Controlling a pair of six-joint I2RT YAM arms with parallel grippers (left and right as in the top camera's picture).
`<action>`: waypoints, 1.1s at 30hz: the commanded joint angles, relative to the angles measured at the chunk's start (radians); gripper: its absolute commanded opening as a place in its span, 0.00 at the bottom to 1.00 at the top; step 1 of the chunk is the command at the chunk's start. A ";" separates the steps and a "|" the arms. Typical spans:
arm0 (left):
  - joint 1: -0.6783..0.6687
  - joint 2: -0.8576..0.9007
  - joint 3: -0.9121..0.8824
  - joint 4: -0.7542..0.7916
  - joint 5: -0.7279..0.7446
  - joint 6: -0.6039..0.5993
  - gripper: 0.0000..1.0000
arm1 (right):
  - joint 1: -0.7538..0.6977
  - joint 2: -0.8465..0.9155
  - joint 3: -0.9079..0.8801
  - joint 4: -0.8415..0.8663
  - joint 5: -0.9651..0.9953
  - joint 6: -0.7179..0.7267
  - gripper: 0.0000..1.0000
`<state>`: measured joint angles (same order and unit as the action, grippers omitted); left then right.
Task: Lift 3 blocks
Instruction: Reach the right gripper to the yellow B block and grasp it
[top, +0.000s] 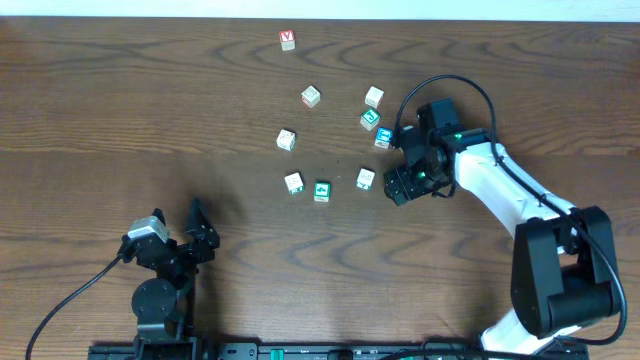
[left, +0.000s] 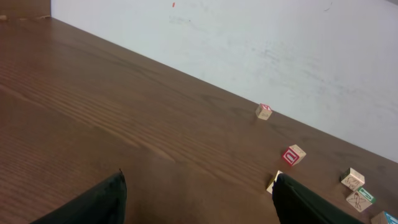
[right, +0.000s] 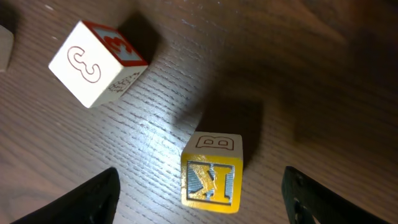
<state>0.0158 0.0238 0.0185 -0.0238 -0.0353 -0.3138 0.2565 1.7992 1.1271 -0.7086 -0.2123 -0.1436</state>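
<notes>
Found yellow block (right: 212, 177) flat on table (top: 100, 100), in right wrist view centred between the two fingers (right: 87, 199) of right gripper (top: 399, 186), touching neither. Read "B" on its pale upper face and a yellow figure on its grey, yellow-edged near face. Noted right jaws spread wide, clear of the block on both sides, gripping nothing.

Found red-marked block (right: 93, 62) to far left of yellow block in same view, apart from it, turned at an angle, red "3" outlined on a pale face.

Located green block (top: 322, 190) in overhead view near table centre, left of right gripper and apart from it, white mark up, resting free. Noted green-edged block (top: 294, 183) just beside it on the left. Noted teal block (top: 370, 119) and blue block (top: 384, 137) close together, just beyond right gripper on far side.

Found left gripper (top: 203, 228) at near left of table, well apart from every block. Noted jaws partly open, holding and touching nothing.
</notes>
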 joint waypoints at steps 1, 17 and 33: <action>-0.004 -0.001 -0.014 -0.047 -0.017 0.013 0.76 | 0.007 0.027 0.003 0.002 -0.005 -0.027 0.70; -0.004 -0.001 -0.014 -0.047 -0.017 0.013 0.75 | 0.032 0.034 -0.003 -0.017 0.003 -0.026 0.56; -0.004 -0.001 -0.014 -0.047 -0.017 0.013 0.75 | 0.033 0.034 -0.029 -0.004 0.111 0.106 0.29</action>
<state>0.0158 0.0238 0.0185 -0.0238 -0.0353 -0.3134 0.2848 1.8263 1.1076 -0.7128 -0.1497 -0.1101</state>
